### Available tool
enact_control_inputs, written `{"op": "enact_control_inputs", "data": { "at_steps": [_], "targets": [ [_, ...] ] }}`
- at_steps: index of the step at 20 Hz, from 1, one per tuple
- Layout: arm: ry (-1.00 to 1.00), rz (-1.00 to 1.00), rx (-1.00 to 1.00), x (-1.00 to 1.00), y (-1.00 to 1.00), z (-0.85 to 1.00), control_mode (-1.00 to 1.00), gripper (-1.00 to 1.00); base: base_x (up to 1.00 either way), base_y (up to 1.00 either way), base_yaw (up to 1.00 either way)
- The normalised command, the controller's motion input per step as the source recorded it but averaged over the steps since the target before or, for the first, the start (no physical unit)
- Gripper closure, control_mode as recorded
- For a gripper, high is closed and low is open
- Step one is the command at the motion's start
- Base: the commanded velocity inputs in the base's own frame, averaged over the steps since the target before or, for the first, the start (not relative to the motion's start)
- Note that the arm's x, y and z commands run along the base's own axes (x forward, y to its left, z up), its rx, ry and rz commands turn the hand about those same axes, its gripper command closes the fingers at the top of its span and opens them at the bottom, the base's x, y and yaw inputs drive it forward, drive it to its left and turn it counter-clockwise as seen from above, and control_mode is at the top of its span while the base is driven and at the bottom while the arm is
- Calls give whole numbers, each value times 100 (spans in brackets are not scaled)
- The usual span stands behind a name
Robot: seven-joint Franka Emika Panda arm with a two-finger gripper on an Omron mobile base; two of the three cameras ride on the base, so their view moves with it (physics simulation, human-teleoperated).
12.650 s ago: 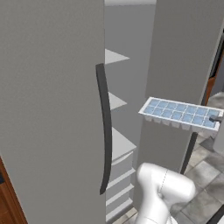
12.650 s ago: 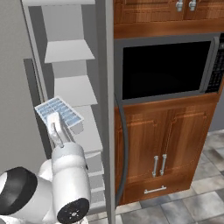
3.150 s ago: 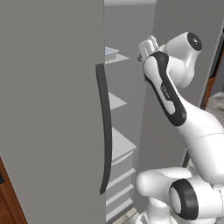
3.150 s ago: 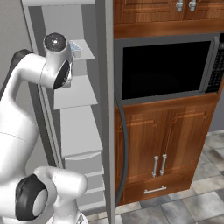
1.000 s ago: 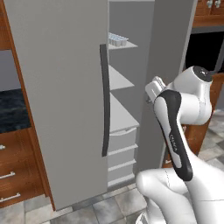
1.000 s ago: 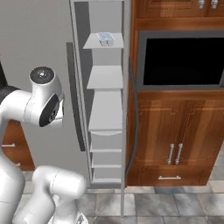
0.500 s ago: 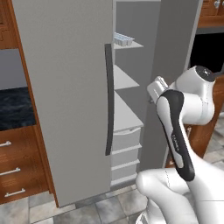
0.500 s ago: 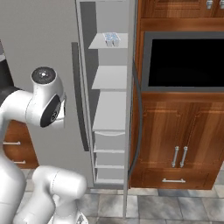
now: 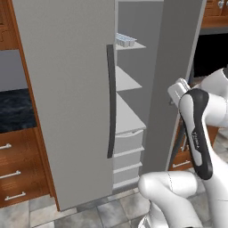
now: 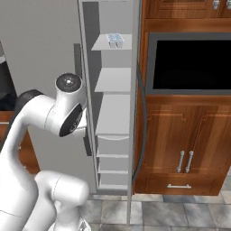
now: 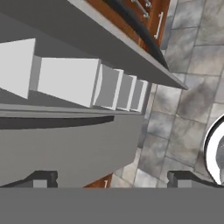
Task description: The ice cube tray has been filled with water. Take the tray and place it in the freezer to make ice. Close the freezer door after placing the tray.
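The freezer (image 9: 75, 102) is a tall, smooth, light-grey unit with two doors, each carrying one long dark curved handle (image 9: 110, 100). One door stands swung wide, seen almost edge-on in the right base view, and leaves a narrow column of flat white shelves (image 10: 115, 79) bare. Three open shelves are stacked there, with what look like three shallow white drawers (image 10: 112, 158) below; the drawer count is hard to fix at this size.

Beside the freezer stands glossy red-brown wooden cabinetry (image 10: 180, 144) around a black microwave (image 10: 189, 63), with two slim metal pulls on the lower doors. The floor (image 11: 188, 100) is mottled grey stone tile.

The white arm is folded, elbow high, its forearm angled up toward the open compartment. The gripper (image 11: 111, 179) hangs clear of the shelves, its two dark fingertips (image 11: 41, 178) spread wide with nothing between them.

The ice cube tray (image 10: 114, 40), a single small pale-blue gridded piece, lies on the top shelf inside the freezer, well apart from the gripper.
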Motion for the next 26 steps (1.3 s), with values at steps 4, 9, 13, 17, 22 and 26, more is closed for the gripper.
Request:
{"op": "enact_control_inputs", "data": {
  "at_steps": [4, 9, 13, 17, 22, 26],
  "targets": [
    [0, 0, 0, -8, -56, 0, -100, -100, 0, 0, 0],
    [0, 0, 0, -4, -52, 0, -100, -100, 0, 0, 0],
    [-2, 0, 0, -1, -52, 0, -100, -100, 0, 0, 0],
    [-8, 0, 0, -3, -67, 0, -100, -100, 0, 0, 0],
    [-19, 0, 0, 5, -51, -18, -100, -100, 0, 0, 0],
    [-36, 0, -2, 11, -16, -59, -100, -100, 0, 0, 0]
  ]
}}
